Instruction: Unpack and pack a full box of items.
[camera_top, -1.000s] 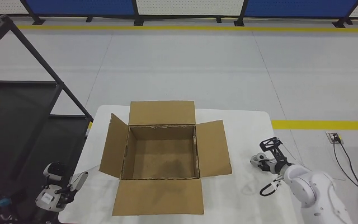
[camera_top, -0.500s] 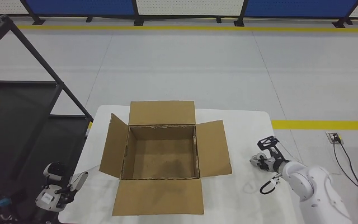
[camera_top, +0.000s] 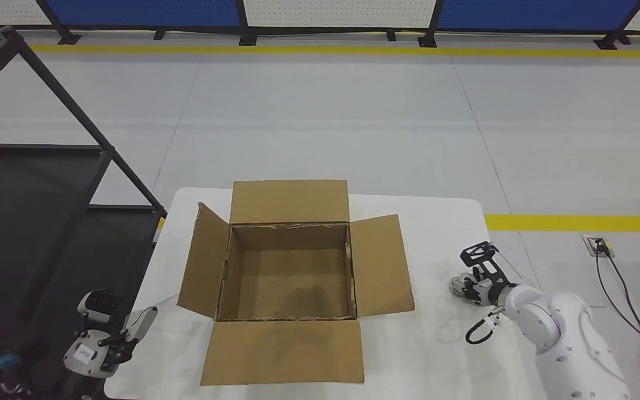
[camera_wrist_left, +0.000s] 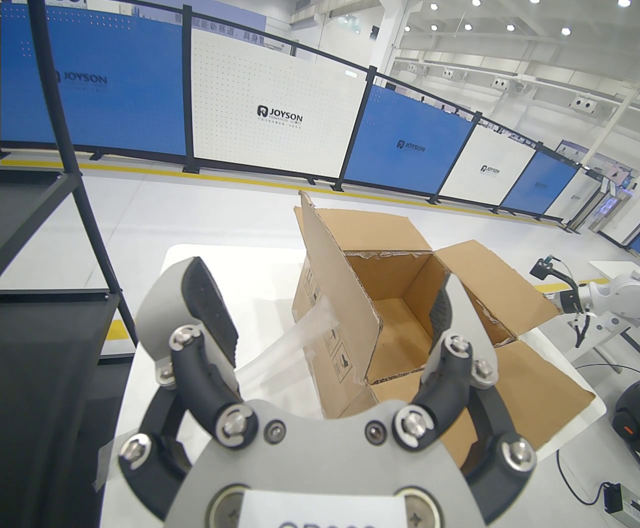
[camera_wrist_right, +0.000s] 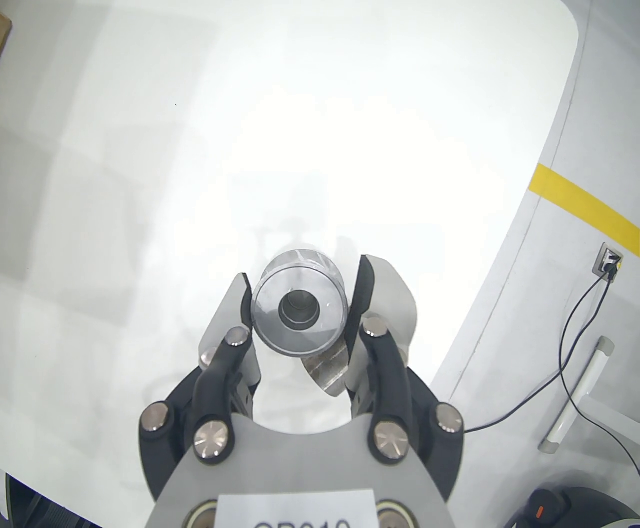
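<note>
box (camera_top: 288, 285) on table (camera_top: 440, 225), roll (camera_wrist_right: 299, 310) right of it.

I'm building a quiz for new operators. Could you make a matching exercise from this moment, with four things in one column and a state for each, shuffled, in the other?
Things
1. brown cardboard box
2. left gripper
3. right gripper
4. grey cylindrical roll with a centre hole

States
A. clamped from both sides
B. open, holding nothing
C. flaps spread, nothing inside
D. shut on the roll

Pairs: 1-C, 2-B, 3-D, 4-A
</note>
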